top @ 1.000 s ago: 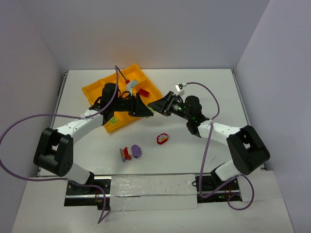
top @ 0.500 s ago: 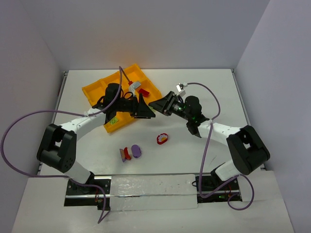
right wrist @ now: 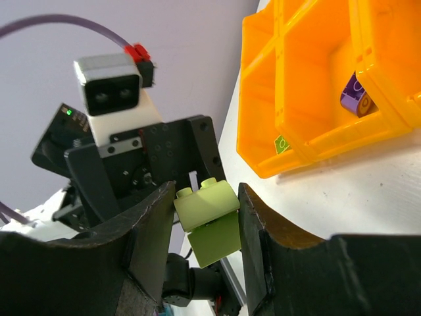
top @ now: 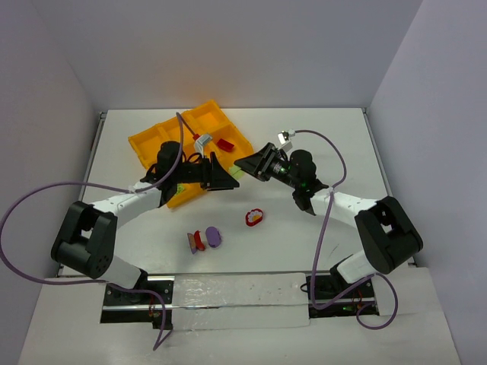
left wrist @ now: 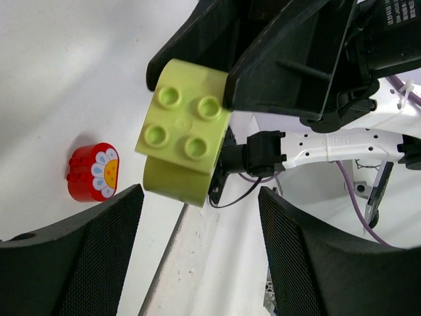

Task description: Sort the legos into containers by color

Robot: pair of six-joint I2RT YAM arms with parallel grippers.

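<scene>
Right tool [right wrist: 205,227] first: we see it clamped on a yellow-green lego [right wrist: 207,214], one finger on each side face, holding the brick off the bench [top: 304,251]. Facing it nose to nose is the left tool [left wrist: 197,230], its jaws spread with nothing between them.

From the left wrist view the lego sits straight ahead of the left tool and just beyond its fingertips, its four studs turned towards that camera. The studded face is about square, so we find no long axis to line up on. What counts is that the free faces lie crosswise to the right tool's grip.

The orange tray [top: 144,144] lies behind the left tool, at the far left of the bench, so we judge the left arm the nearer one for carrying the brick there. One near cell holds what looks like a green piece [top: 179,188], a likely home for it.

A red flower lego [top: 254,217] and a purple-and-red cluster [top: 204,239] lie loose on the bench nearer the arm bases, well apart from both tools.
</scene>
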